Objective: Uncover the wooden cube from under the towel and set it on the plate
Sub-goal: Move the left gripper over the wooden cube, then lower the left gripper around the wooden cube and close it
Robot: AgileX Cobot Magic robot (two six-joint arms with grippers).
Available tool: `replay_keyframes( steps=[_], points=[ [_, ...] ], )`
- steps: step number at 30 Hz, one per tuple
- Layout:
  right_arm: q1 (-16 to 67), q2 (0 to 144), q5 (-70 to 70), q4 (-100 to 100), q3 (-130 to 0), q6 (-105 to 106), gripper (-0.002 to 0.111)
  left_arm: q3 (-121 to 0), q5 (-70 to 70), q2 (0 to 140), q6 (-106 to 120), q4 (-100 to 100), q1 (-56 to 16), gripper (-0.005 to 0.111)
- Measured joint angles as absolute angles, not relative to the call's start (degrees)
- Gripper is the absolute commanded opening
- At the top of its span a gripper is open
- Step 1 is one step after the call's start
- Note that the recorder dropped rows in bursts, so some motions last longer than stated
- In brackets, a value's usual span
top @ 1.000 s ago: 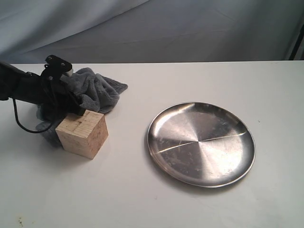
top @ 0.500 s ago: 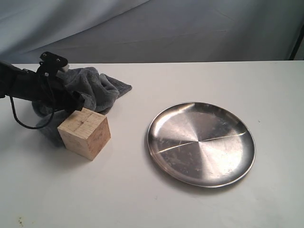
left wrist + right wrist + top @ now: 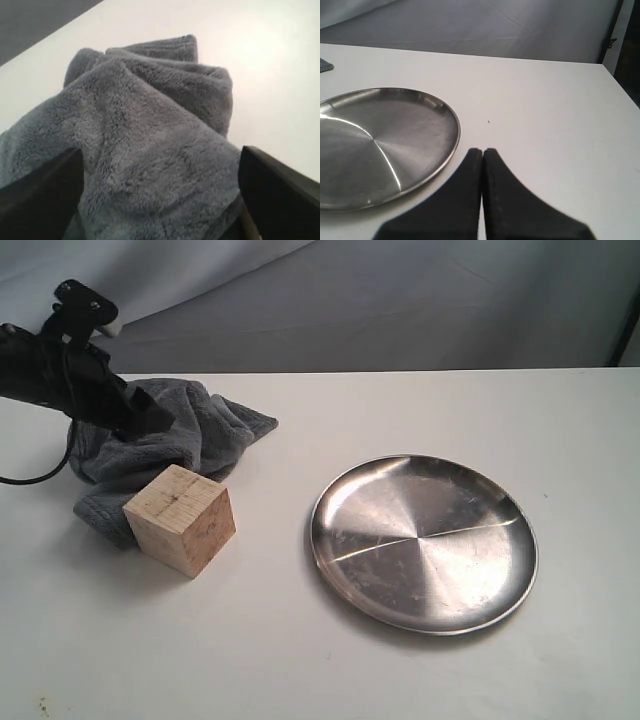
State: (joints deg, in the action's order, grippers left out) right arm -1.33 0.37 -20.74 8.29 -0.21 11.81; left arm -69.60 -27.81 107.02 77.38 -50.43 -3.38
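On the worktop [image 3: 300, 660] the plate [image 3: 423, 542] lies bare, and well to its left the towel [image 3: 190, 435] is heaped, its front edge hidden behind the wooden cube [image 3: 180, 518], which stands uncovered against it. My left hand [image 3: 160, 160] spreads wide over the towel, its tips lost against the dark pile from outside. My right hand [image 3: 482, 152] is pressed shut on nothing beside the plate's rim, unseen from outside.

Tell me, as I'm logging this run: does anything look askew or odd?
Only the dark grey plush towel, bunched in a heap behind the pale wooden cube, which sits corner-on to the exterior camera. Nothing spilled or damaged.
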Motion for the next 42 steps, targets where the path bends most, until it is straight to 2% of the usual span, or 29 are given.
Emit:
replay_keyframes(
  steps=[7, 13, 19, 20, 23, 28, 37, 42],
  points=[
    [-1.33, 0.37, -20.74, 8.29, -0.21, 11.81, 0.000, -69.60, -31.36, 106.41, 67.00, -40.36, -3.38, 0.080],
    [-1.33, 0.37, -20.74, 8.29, -0.21, 11.81, 0.000, -69.60, -38.93, 105.95, 65.39, -40.27, -3.38, 0.071],
    [-1.33, 0.37, -20.74, 8.29, -0.21, 11.81, 0.000, -69.60, -47.99, 105.88, 65.03, -40.12, -3.38, 0.067],
    [-1.33, 0.37, -20.74, 8.29, -0.21, 11.81, 0.000, -69.60, -48.89, 105.88, 64.44, -40.10, -3.38, 0.064],
    [-1.33, 0.37, -20.74, 8.29, -0.21, 11.81, 0.000, -69.60, -51.60, 105.88, 63.77, -40.10, -3.38, 0.046],
    [-1.33, 0.37, -20.74, 8.29, -0.21, 11.81, 0.000, -69.60, -57.01, 105.47, 63.59, -40.00, -3.38, 0.001],
    [-1.33, 0.37, -20.74, 8.29, -0.21, 11.81, 0.000, -69.60, -61.74, 100.25, 62.32, -41.20, -3.38, 0.000],
    [-1.33, 0.37, -20.74, 8.29, -0.21, 11.81, 0.000, -68.55, -56.40, 96.77, 58.34, -40.63, -7.41, 0.000]
  ],
)
